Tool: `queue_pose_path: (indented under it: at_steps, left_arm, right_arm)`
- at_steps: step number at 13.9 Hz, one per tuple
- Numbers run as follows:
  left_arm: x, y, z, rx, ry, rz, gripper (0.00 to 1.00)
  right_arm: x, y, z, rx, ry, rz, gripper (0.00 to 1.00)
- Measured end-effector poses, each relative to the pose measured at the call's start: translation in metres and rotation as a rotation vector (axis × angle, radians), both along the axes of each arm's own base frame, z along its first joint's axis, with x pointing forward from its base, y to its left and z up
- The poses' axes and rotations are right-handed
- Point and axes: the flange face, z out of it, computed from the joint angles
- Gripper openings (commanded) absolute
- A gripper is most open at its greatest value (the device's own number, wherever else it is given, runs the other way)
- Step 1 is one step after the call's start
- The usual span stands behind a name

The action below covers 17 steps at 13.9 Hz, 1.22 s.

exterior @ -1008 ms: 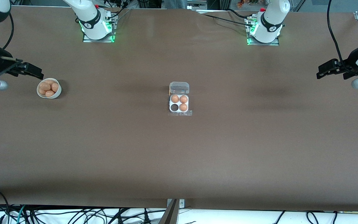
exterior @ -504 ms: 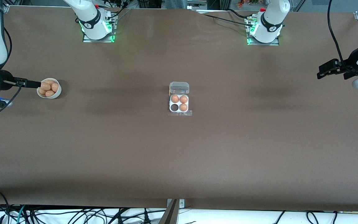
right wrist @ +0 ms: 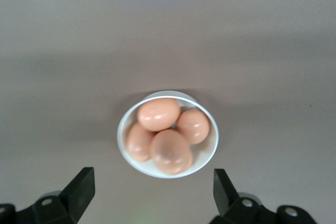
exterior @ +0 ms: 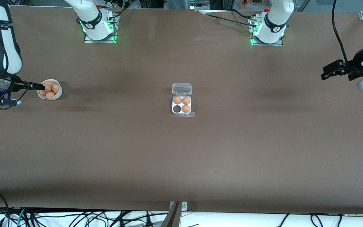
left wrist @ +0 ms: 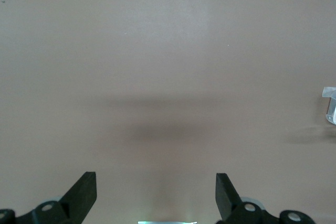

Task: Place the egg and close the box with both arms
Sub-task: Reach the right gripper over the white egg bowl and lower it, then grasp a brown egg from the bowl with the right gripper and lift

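- Right tool [exterior: 42, 85], fingers spread and holding nothing, hangs over the bowl [exterior: 57, 93] of eggs [right wrist: 158, 114].
- Left tool [exterior: 324, 75], spread, waits over bare surface [exterior: 181, 157].
- Box [exterior: 181, 104] sits mid-surface, lid open, three cells filled.

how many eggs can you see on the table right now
7. Four eggs lie piled in the white bowl at the right arm's end of the table; more could be hidden under them. Three sit in the open box mid-table, leaving one cell nearer the camera empty.
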Motion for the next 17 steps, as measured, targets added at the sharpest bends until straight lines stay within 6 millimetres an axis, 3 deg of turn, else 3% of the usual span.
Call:
queue_pose_path:
  at_steps: [3, 8, 14, 17]
  left_arm:
    - [0.001, 0.000, -0.001, 0.000, 0.002, 0.000, 1.00]
    - [0.001, 0.000, -0.003, 0.000, 0.005, 0.000, 1.00]
    - [0.001, 0.000, -0.003, 0.000, 0.005, 0.000, 1.00]
    - [0.001, 0.000, -0.002, 0.000, 0.004, 0.000, 1.00]
  right_arm:
    - [-0.020, -0.008, -0.022, 0.011, -0.004, 0.039, 1.00]
    - [-0.020, -0.009, -0.038, 0.002, -0.003, 0.054, 0.99]
    - [-0.019, -0.005, -0.046, 0.001, 0.010, 0.065, 0.65]
    - [-0.019, -0.004, -0.048, 0.001, 0.013, 0.067, 0.65]
